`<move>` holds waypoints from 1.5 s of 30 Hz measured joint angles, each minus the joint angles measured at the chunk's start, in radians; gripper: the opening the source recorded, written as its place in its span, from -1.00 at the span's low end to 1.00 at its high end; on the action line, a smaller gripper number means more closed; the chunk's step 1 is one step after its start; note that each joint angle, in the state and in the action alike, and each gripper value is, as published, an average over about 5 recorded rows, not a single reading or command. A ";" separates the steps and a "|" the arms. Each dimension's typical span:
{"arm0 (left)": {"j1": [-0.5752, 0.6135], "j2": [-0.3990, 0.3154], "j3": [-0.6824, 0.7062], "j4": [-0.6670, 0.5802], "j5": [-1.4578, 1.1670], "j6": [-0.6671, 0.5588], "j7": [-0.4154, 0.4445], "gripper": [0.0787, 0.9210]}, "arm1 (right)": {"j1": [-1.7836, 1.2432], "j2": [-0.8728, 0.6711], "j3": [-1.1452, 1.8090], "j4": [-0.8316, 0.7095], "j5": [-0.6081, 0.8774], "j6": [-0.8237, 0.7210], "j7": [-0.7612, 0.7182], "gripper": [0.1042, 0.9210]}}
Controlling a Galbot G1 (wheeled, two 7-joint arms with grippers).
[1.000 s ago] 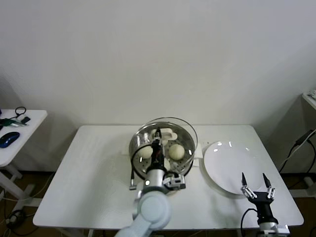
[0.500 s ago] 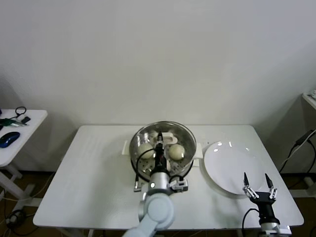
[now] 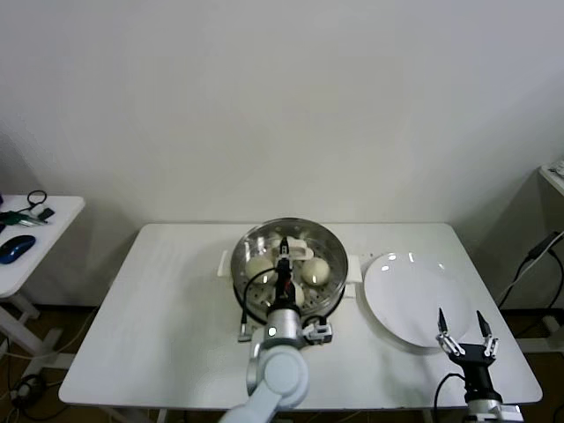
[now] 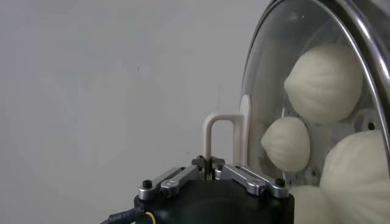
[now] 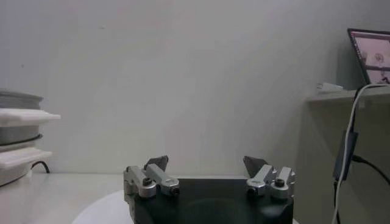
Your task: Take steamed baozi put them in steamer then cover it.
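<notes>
The steel steamer (image 3: 250, 291) stands at the table's middle with cream-white baozi (image 3: 315, 270) inside. The clear glass lid (image 3: 326, 240) sits on its rim. My left gripper (image 3: 285, 256) is above the steamer, shut on the lid's whitish handle (image 3: 298, 247). In the left wrist view the jaws (image 4: 209, 164) pinch the handle (image 4: 218, 125), and several baozi (image 4: 324, 75) show through the lid's glass (image 4: 262, 79). My right gripper (image 3: 463, 328) is open and empty near the table's front right edge; it also shows in the right wrist view (image 5: 207, 162).
A flat white plate (image 3: 414, 295) lies to the right of the steamer, just behind the right gripper. A black cord (image 3: 240, 313) runs along the left gripper's arm. A side table (image 3: 22, 251) stands far left.
The left gripper has lowered the lid from a tilted position onto the steamer's rim. The right gripper has drifted slightly to the right.
</notes>
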 measured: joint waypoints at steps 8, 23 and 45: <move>0.005 0.003 -0.004 0.002 -0.002 -0.010 -0.014 -0.78 | 0.000 0.004 -0.001 0.004 -0.006 -0.001 -0.002 0.76; 0.042 0.056 0.024 -0.102 -0.077 -0.014 -0.007 0.23 | 0.003 0.002 -0.006 0.015 -0.007 -0.024 -0.008 0.76; 0.292 0.207 -0.318 -0.383 -0.867 -0.438 -0.340 0.77 | -0.015 -0.006 -0.034 0.061 0.036 -0.040 0.014 0.76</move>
